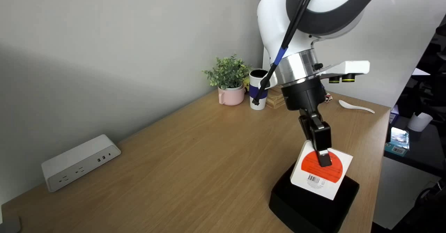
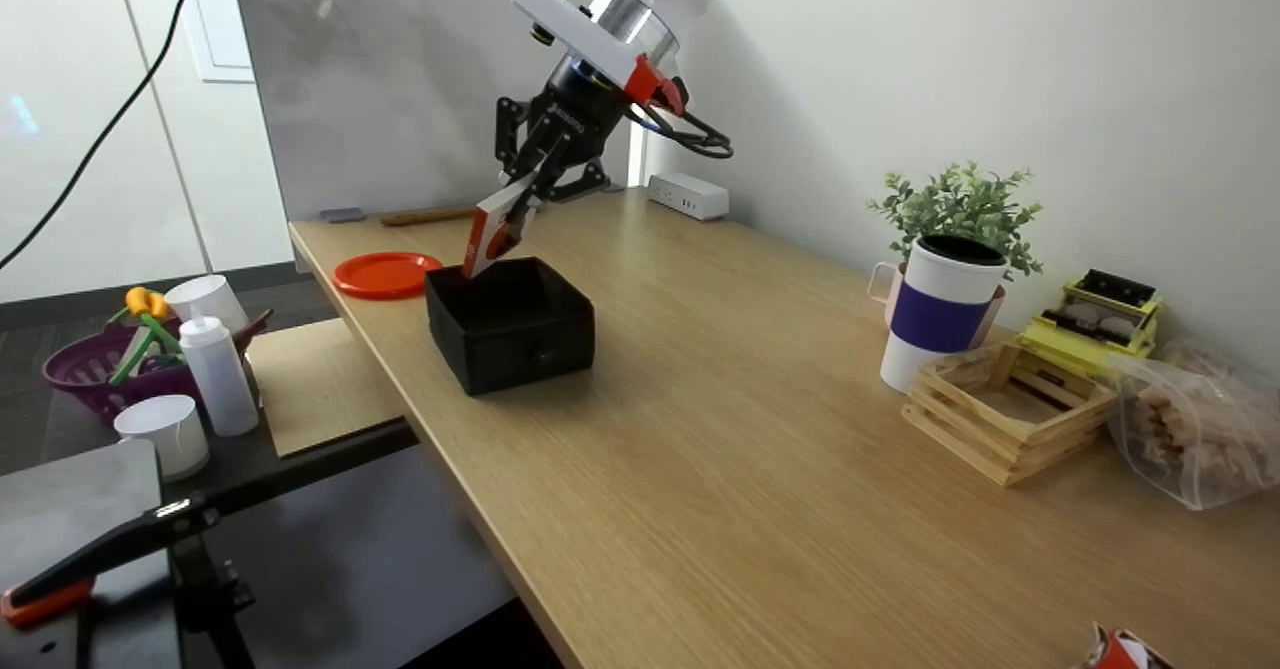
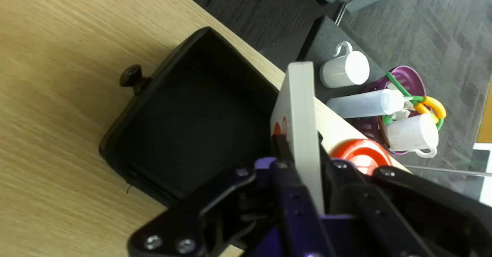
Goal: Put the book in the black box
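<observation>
The book (image 1: 332,172) is white with a red-orange oval and a barcode. It also shows in an exterior view (image 2: 487,234) and edge-on in the wrist view (image 3: 302,107). My gripper (image 1: 324,158) is shut on it, one finger on each broad face, as the wrist view (image 3: 298,140) shows. The book hangs tilted over the black box (image 1: 285,208), towards the side near the red plate. The box is open-topped with a small knob on one wall (image 2: 540,354). Its inside (image 3: 192,126) looks bare where visible. I cannot tell if the book touches the box.
A red plate (image 2: 385,276) lies beside the box near the table edge. A mug (image 2: 940,309), a plant (image 1: 228,72), a wooden crate (image 2: 1010,409) and a power strip (image 1: 82,161) stand along the wall. A spoon (image 1: 355,106) lies near the table's end.
</observation>
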